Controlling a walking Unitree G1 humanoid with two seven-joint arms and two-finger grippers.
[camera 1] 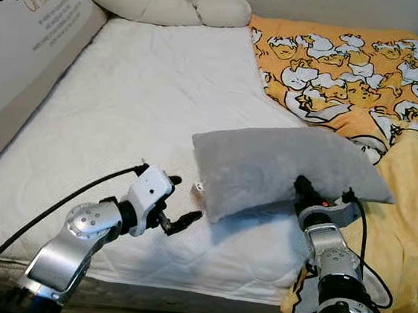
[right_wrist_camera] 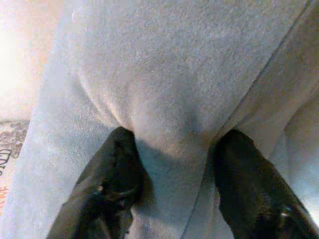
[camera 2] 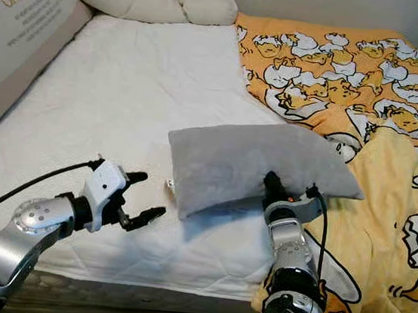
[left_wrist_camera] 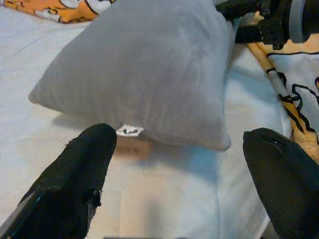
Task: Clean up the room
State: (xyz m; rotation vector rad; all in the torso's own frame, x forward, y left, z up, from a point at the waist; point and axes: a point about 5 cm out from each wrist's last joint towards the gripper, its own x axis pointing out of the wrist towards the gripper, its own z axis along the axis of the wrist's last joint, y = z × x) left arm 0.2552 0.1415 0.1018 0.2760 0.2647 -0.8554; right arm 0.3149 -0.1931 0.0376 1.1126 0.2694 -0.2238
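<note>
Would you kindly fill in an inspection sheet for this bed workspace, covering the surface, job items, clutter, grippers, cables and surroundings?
Surface: white mattress, bare, quilted.
Job's things: grey pillow, held up at one edge, its other end low by the mattress; small white tag on its seam.
Clutter: orange duck-print blanket rumpled over the bed's right side.
Grippers: right gripper shut on the pillow, fabric bunched between its jaws; left gripper open, beside the pillow's low corner, not touching.
Cables: black cable along the left arm; another looped at the right wrist.
Surroundings: cream knotted cushion at the head; printed panel along the left.
</note>
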